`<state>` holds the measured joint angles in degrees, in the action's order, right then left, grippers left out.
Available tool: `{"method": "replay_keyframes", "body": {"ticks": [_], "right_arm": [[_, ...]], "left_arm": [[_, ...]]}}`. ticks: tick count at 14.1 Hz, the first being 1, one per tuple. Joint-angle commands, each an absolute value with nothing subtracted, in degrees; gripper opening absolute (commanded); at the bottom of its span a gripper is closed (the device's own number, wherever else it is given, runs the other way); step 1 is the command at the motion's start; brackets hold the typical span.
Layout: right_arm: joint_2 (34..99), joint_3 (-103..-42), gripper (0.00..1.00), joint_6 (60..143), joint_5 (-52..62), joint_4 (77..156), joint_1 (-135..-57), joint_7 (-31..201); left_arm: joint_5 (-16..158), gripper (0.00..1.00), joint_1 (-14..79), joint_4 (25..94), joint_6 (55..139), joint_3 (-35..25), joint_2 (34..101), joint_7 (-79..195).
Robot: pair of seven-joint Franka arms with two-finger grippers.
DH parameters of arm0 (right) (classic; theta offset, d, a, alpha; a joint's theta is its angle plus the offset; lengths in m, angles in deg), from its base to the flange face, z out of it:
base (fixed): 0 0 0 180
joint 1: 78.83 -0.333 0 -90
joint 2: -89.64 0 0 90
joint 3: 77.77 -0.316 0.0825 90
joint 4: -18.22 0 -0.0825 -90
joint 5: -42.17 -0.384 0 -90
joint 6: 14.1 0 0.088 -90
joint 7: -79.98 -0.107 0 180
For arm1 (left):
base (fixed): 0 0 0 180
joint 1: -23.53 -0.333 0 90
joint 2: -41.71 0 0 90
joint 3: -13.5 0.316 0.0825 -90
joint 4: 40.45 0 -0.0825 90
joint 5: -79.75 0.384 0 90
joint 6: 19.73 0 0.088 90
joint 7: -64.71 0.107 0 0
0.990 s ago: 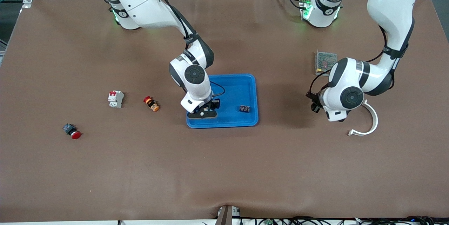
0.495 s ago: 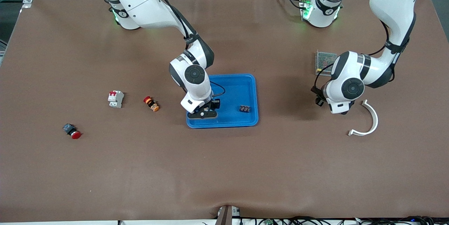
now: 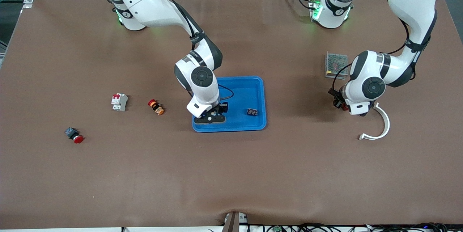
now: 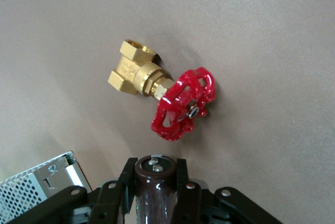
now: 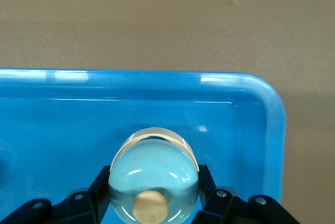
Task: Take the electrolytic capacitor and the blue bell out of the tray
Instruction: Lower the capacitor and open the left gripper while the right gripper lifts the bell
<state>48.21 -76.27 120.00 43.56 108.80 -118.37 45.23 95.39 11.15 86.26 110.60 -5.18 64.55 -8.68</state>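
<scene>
Left pincer (image 4: 155, 195) shifted, gripping capacitor (image 4: 155, 185), right pincer (image 5: 153, 195) clamping bell (image 5: 153, 179) over tray (image 5: 251, 124)

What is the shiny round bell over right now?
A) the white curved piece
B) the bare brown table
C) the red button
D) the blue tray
D: the right wrist view shows the right end effector shut on the bell with the blue tray right under it, and the front view shows that end effector over the tray's corner nearest the camera, toward the right arm's end of the table.
</scene>
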Motion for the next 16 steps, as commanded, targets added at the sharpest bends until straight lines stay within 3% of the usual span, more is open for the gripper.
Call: {"method": "replay_keyframes", "body": {"ticks": [1,2,3,8,16], "right_arm": [[51.9,-76.3,0.50,115.5,44.3,108.8,-117.1,50.2],[53.2,-76.3,0.50,113.7,44.2,108.9,-115.9,52.7],[54.6,-76.3,0.50,111.5,44.2,109.0,-115.0,55.4],[59.6,-76.3,0.50,104.4,44.2,110.0,-110.6,67.1],[66.9,-76.2,0.50,101.9,44.3,115.7,-98.6,93.0]], "left_arm": [[96.4,0.41,10.3,86.9,111.8,-5.7,64.5,-8.6],[96.4,0.63,10.3,86.9,111.8,-5.7,64.5,-8.6],[96.4,1.00,10.4,86.9,111.8,-5.7,64.5,-8.5],[96.3,1.00,11.0,84.5,109.7,-6.2,63.3,-9.3],[92.6,1.00,11.7,72.6,103.9,-15.8,64.6,-21.1]]}}
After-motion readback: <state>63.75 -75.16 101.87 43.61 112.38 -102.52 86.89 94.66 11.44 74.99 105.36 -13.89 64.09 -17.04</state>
